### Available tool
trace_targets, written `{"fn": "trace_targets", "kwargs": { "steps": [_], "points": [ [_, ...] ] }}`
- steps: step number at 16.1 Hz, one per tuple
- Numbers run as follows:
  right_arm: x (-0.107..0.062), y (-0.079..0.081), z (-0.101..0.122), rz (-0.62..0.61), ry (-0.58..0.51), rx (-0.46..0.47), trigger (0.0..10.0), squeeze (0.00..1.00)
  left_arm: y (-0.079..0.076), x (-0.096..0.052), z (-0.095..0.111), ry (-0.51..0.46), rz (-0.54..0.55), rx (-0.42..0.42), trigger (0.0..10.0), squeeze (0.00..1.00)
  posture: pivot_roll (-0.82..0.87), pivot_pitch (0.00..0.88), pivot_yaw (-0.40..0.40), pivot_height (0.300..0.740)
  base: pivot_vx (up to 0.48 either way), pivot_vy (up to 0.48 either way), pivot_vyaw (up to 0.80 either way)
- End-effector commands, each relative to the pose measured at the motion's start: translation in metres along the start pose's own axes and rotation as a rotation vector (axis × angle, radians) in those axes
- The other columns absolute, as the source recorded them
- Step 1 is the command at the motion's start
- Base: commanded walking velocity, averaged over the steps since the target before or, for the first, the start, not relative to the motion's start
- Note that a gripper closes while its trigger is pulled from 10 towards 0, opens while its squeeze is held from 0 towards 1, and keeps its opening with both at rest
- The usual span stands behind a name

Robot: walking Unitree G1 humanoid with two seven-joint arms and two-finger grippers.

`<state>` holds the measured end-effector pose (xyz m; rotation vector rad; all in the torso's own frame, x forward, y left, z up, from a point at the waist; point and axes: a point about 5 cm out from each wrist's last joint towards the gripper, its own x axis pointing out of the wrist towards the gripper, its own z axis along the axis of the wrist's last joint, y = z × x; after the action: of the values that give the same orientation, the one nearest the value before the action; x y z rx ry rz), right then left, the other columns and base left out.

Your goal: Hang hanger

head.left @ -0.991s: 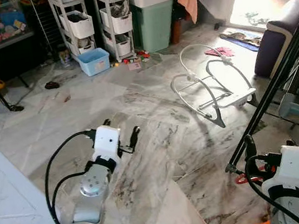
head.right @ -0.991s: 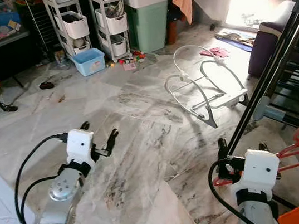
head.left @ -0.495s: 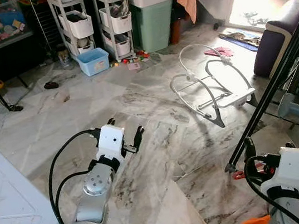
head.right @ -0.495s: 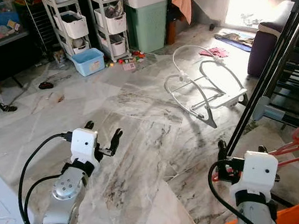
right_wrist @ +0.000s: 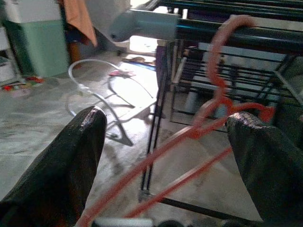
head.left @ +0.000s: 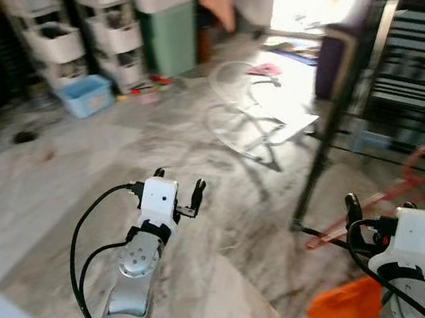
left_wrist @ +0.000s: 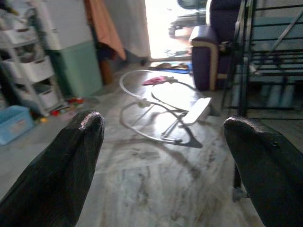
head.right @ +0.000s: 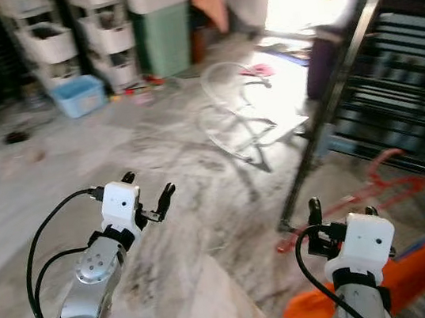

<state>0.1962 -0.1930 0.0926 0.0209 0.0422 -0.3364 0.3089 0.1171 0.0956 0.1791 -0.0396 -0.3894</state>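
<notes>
We steer the right pincer (head.right: 341, 224), open and empty, toward the rack (head.right: 387, 45) at 2 o'clock (left pincer (head.right: 147, 194) wide, idle).

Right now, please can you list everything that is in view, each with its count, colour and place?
hanger: one, red, beyond the right end effector, its hook near the rack's top bar
drying rack: one, black, on the robot's right
bouncer frame: one, white, on the floor ahead
bin: one, light blue, on the floor by the shelves
shelf units: two, white, at the far wall
cabinet: one, green below and white above, beside the shelves
cloth: one, orange, hanging beside the cabinet
armchair: one, dark purple, near the bright doorway
orange fabric: one, low by the right arm
floor: grey marble
left end effector: open, held over the floor
right end effector: fingers spread, empty
</notes>
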Motion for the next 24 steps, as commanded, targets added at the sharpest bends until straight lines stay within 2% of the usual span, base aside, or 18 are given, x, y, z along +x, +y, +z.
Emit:
{"fn": "trace_targets", "kwargs": {
  "steps": [1, 5, 6, 8, 11, 13, 14, 15, 17, 19, 20, 21, 22, 24],
  "points": [
    [0.001, -0.001, 0.000, 0.002, -0.001, -0.003, 10.0, 0.00, 0.000, 0.003, 0.002, -0.001, -0.019, 0.026, 10.0, 0.00, 0.09, 0.013, -0.076, 0.740, 0.000, 0.000, 0.00],
    [-0.001, -0.004, -0.002, -0.031, -0.002, -0.001, 10.0, 0.00, -0.005, 0.012, 0.011, -0.009, -0.046, 0.009, 10.0, 0.00, 0.09, 0.013, -0.050, 0.740, 0.000, 0.000, 0.00],
    [0.000, -0.007, -0.002, -0.040, -0.005, -0.001, 10.0, 0.00, -0.012, 0.014, 0.010, 0.000, -0.091, -0.011, 10.0, 0.00, 0.08, 0.007, -0.051, 0.740, 0.000, 0.000, 0.00],
    [0.005, -0.006, -0.002, -0.039, -0.007, -0.001, 10.0, 0.00, -0.014, 0.014, 0.005, 0.017, -0.107, -0.013, 10.0, 0.00, 0.08, 0.010, -0.074, 0.740, 0.000, 0.000, 0.00],
    [0.014, 0.005, 0.014, 0.001, -0.054, 0.017, 10.0, 0.00, -0.012, 0.014, 0.009, 0.007, -0.093, -0.009, 10.0, 0.00, 0.10, 0.015, -0.097, 0.740, 0.000, 0.000, 0.00],
    [0.019, 0.006, 0.013, 0.015, -0.052, 0.013, 10.0, 0.00, -0.002, 0.010, 0.007, 0.009, -0.025, 0.018, 10.0, 0.00, 0.14, 0.024, -0.111, 0.740, 0.000, 0.000, 0.00],
    [0.022, 0.003, 0.010, 0.024, -0.045, 0.005, 10.0, 0.00, 0.014, -0.001, 0.005, 0.024, 0.055, 0.012, 10.0, 0.00, 0.17, 0.022, -0.132, 0.740, 0.000, 0.000, 0.00],
    [0.023, 0.003, 0.010, 0.026, -0.044, 0.005, 10.0, 0.00, 0.016, -0.003, 0.004, 0.026, 0.060, 0.007, 10.0, 0.00, 0.18, 0.021, -0.144, 0.740, 0.000, 0.000, 0.00],
    [0.024, 0.001, 0.006, 0.045, -0.030, -0.009, 10.0, 0.00, 0.023, -0.019, -0.004, 0.049, 0.083, -0.002, 10.0, 0.00, 0.23, 0.015, -0.174, 0.740, 0.000, 0.000, 0.00],
    [0.022, -0.002, 0.004, 0.061, -0.019, -0.036, 10.0, 0.00, 0.037, -0.038, -0.010, 0.085, 0.146, -0.015, 10.0, 0.00, 0.23, 0.018, -0.168, 0.740, 0.000, 0.000, 0.00],
    [0.019, -0.008, 0.000, 0.044, -0.007, -0.043, 10.0, 0.00, 0.041, -0.056, -0.015, 0.115, 0.132, -0.008, 10.0, 0.00, 0.24, 0.016, -0.168, 0.740, 0.000, 0.000, 0.00],
    [0.018, -0.013, -0.003, 0.026, 0.003, -0.043, 10.0, 0.00, 0.040, -0.069, -0.019, 0.122, 0.085, 0.041, 10.0, 0.00, 0.26, 0.009, -0.171, 0.740, 0.000, 0.000, 0.00],
    [0.019, -0.012, -0.004, 0.029, 0.006, -0.044, 10.0, 0.00, 0.040, -0.078, -0.023, 0.131, 0.047, 0.067, 10.0, 0.00, 0.26, 0.014, -0.169, 0.740, 0.000, 0.000, 0.00],
    [0.023, -0.008, -0.004, 0.046, 0.001, -0.048, 10.0, 0.00, 0.041, -0.088, -0.026, 0.131, 0.006, 0.134, 10.0, 0.00, 0.27, 0.008, -0.169, 0.740, 0.000, 0.000, 0.00]
  ]
}}
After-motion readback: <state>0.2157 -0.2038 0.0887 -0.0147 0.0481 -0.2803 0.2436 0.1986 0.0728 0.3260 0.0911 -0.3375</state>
